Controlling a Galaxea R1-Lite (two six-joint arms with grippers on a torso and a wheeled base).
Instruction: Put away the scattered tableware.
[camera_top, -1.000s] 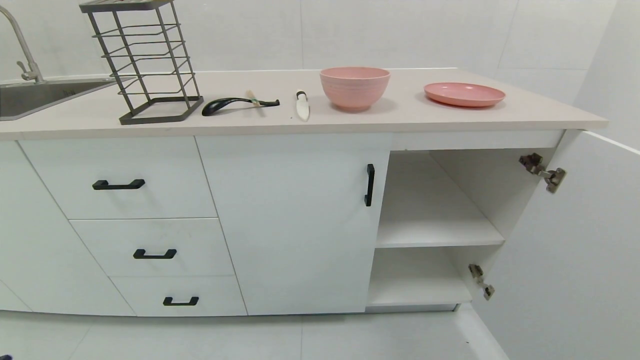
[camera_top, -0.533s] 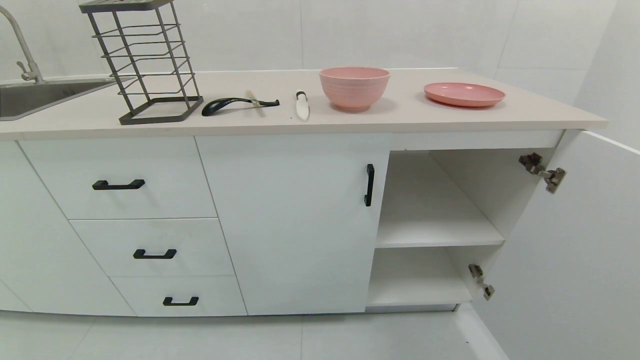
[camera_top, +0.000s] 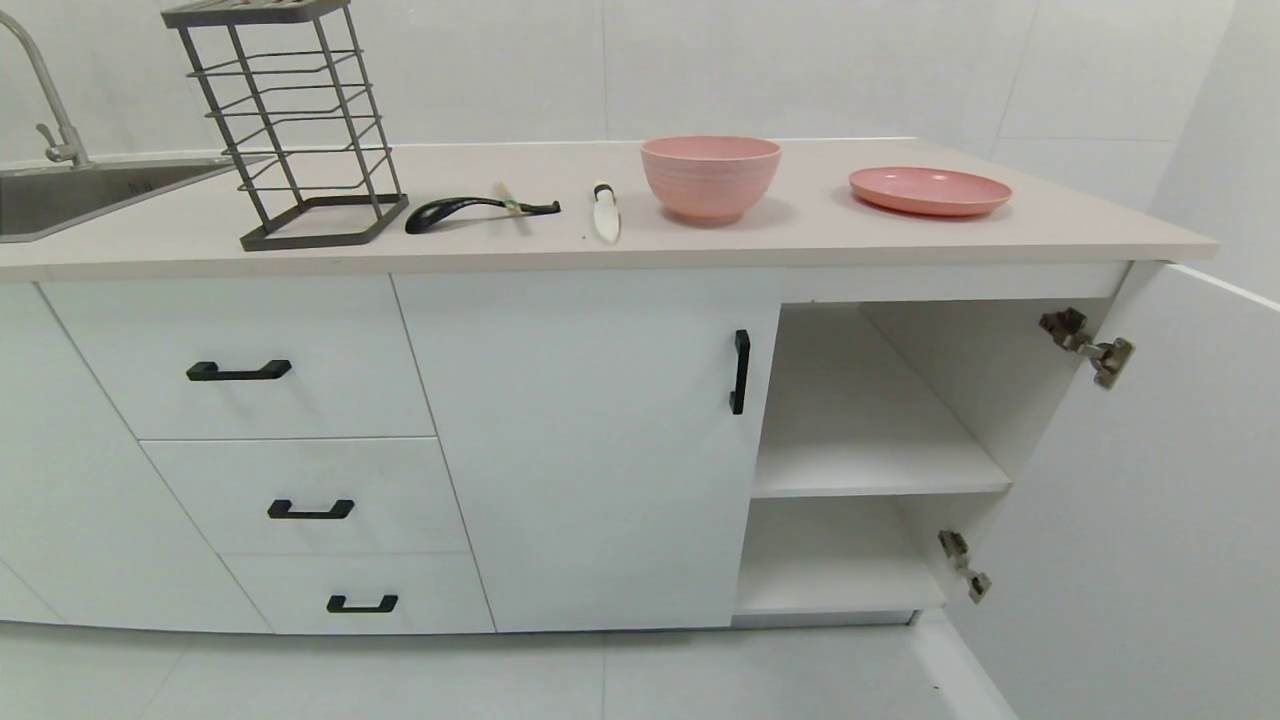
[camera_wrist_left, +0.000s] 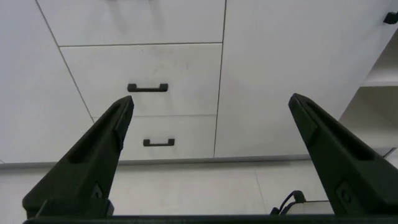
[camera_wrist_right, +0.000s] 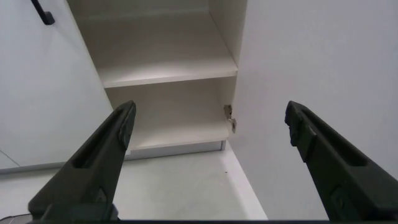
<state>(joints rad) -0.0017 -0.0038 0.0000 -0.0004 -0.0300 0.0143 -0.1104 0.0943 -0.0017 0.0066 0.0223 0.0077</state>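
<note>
White tiles back a pale worktop that runs over white cabinets. On it, from left to right, stand a dark wire rack, a black spoon with a thin wooden stick crossing its handle, a white knife, a pink bowl sitting upright, and a pink plate lying flat, well apart from the bowl. A sink with a tap is set into the far left end.

Under the plate a cupboard door stands swung open to the right, showing an upper shelf and a lower shelf. Three drawers with black handles sit under the rack.

Left arm's jaws are spread wide, low in front of the drawers. Right arm's jaws are also spread wide, low in front of the open cupboard.
</note>
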